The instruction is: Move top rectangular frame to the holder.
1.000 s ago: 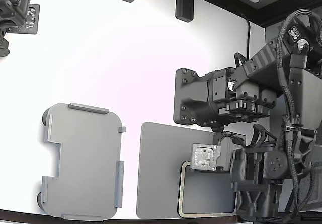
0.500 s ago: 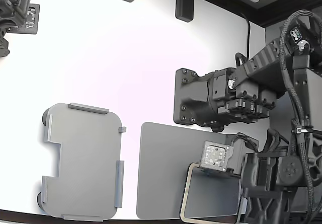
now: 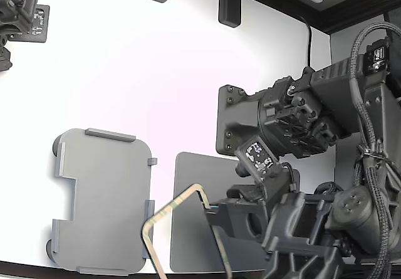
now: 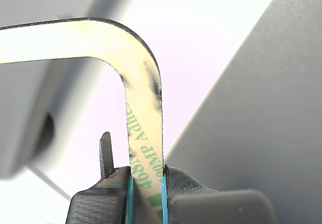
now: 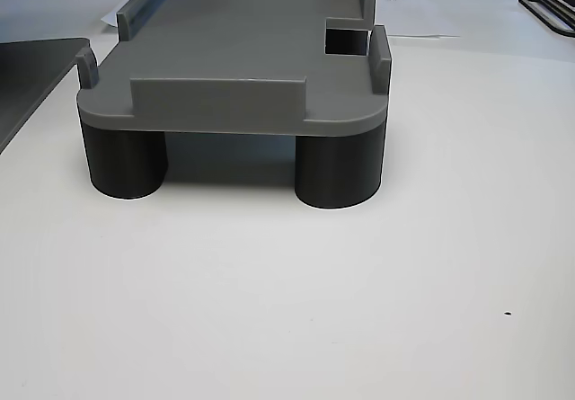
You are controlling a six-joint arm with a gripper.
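The claw pinches one side of the top rectangular frame, holding it tilted in the air between the grey holder and the dark mat, above the white desk.

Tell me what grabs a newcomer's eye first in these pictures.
The thin tan-beige rectangular frame, lifted and tilted, is pinched in the black gripper; green print runs along its strip. At the exterior view's left sits the light grey holder plate, empty, on dark round legs. Under the frame lies the dark grey mat.
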